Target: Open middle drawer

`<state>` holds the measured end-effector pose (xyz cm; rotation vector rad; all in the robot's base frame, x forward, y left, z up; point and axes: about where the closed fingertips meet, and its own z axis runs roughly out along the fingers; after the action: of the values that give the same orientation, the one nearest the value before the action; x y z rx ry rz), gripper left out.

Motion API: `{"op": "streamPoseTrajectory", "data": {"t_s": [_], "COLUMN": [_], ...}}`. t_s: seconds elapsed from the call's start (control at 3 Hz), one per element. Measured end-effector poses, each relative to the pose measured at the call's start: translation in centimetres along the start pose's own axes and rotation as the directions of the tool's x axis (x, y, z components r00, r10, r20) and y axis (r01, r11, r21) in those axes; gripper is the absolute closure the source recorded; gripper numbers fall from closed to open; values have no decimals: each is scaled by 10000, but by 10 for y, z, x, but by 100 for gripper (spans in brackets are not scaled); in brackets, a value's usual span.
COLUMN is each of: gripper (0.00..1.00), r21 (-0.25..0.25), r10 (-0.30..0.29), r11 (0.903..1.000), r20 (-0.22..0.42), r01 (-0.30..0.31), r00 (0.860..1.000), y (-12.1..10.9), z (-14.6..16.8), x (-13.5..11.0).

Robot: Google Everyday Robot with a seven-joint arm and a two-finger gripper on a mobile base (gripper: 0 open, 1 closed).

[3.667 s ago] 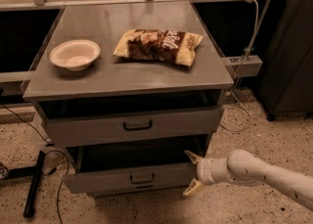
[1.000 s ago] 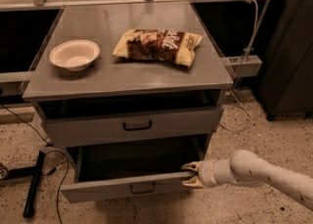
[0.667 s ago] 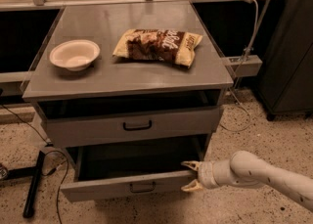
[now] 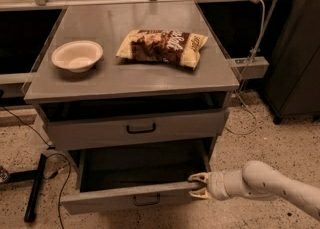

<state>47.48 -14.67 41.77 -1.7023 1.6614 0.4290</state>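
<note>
The middle drawer (image 4: 115,200) is a grey metal drawer with a small black bar handle (image 4: 146,200). It stands pulled well out of the cabinet, and its deep dark tray (image 4: 142,165) shows inside. My gripper (image 4: 200,186) is at the right end of the drawer front's top edge. One finger is above the edge and one below, closed on it. My white arm (image 4: 265,183) reaches in from the lower right.
The drawer above (image 4: 141,128) is partly open and has a black handle. On the cabinet top (image 4: 110,80) lie a white bowl (image 4: 77,55) and a chip bag (image 4: 162,46). A black bar (image 4: 35,188) and cables lie on the floor at left. A dark cabinet (image 4: 300,48) stands at right.
The middle drawer has slid out toward me since the earliest frame, with my gripper moving along at its right edge. Over the last second it has slid a little further out.
</note>
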Motion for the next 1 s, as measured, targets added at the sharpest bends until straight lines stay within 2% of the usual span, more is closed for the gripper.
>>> {"op": "streamPoseTrajectory", "data": {"t_s": [0.33, 0.67, 1.0], "gripper": [100, 100, 100], "r21": [-182, -182, -133], "r10": [-118, -119, -46], "r11": [9998, 9998, 9999], "r20": [248, 248, 261], "r01": [123, 123, 49], "r00": [9996, 9996, 9996], "y": [19, 17, 30], "z": [-2, -7, -13], "x": [-7, -11, -9]}}
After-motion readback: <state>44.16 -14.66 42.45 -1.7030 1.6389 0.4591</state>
